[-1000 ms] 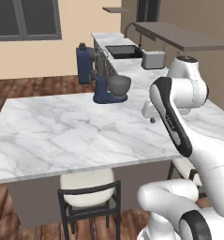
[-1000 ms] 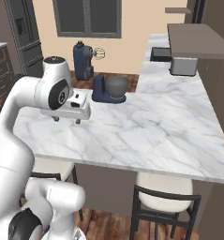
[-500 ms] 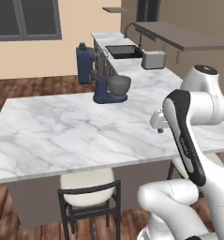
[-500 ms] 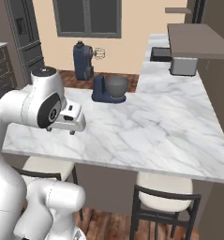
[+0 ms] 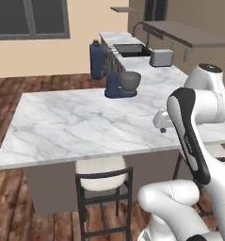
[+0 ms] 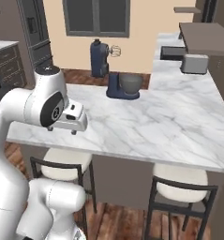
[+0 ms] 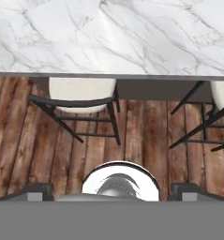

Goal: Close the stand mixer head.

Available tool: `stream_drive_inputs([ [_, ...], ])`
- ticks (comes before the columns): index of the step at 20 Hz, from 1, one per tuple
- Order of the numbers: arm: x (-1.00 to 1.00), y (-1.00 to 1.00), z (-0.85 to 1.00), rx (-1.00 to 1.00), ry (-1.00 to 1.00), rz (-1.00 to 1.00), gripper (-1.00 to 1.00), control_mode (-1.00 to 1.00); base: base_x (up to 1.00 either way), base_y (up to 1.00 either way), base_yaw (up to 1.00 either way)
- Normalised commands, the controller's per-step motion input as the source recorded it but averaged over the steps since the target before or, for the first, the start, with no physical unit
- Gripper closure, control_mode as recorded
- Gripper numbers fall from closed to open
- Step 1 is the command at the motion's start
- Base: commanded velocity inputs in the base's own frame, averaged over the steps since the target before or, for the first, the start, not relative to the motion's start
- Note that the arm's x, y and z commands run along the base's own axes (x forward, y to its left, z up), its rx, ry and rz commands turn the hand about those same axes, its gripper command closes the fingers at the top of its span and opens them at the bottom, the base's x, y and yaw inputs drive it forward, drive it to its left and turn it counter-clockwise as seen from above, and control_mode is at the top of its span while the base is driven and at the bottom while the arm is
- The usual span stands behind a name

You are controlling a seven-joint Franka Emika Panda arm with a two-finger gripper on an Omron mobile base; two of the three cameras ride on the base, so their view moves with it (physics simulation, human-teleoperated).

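The mixer head [image 6: 99, 57], tilted upright behind the bowl [image 6: 130, 83], stands well apart from the gripper [image 6: 75, 132] at the counter's [image 6: 179, 122] near edge; the jaw is open.

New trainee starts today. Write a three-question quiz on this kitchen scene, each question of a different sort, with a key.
1. True or false: the stand mixer head is tilted up, with its whisk clear of the grey bowl.
2. Which stands nearer the sink? A: the silver toaster; B: the stool.
3. Fill in: the hand view looks down past the counter edge at a ____ floor.

Key: 1 true; 2 A; 3 wooden.
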Motion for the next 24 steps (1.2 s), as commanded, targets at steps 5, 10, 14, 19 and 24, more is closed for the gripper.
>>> stream_drive_inputs([
  [5, 0.0, 0.0, 0.0, 0.0, 0.0, 0.0, -1.0, 1.0, -0.01, 1.0, 0.16],
  [10, 0.0, 0.0, 0.0, 0.0, 0.0, 0.0, -1.0, 1.0, 0.0, 1.0, 0.09],
  [14, 0.0, 0.0, 0.0, 0.0, 0.0, 0.0, -1.0, 1.0, 0.0, 1.0, 0.0],
  [19, 0.0, 0.0, 0.0, 0.0, 0.0, 0.0, -1.0, 1.0, 0.0, 1.0, 0.0],
  [24, 0.0, 0.0, 0.0, 0.0, 0.0, 0.0, -1.0, 1.0, 0.04, 1.0, 0.0],
])
